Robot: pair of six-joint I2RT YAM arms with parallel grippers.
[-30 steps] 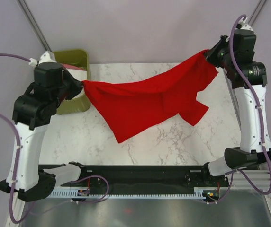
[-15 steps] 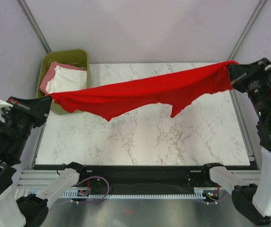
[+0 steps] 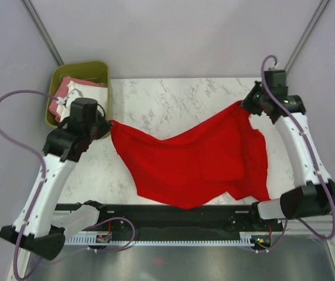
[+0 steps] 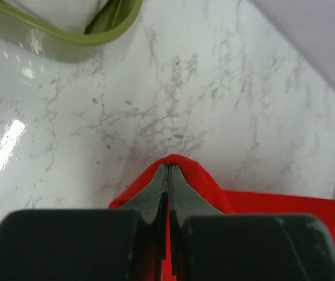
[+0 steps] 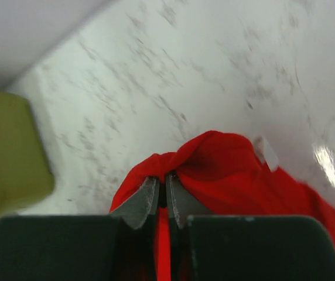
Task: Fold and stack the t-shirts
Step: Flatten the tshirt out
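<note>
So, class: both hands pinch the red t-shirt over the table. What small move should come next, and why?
Probably lower both corners onto the table and let go. The left hand and right hand each pinch a corner of the red t-shirt, while most of it still hangs over the table.

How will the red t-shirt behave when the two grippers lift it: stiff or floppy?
Probably very floppy: the red t-shirt sags between the left gripper and the right gripper and drapes in wrinkles over the table. It seems light, since two small pinches of cloth hold it.
</note>
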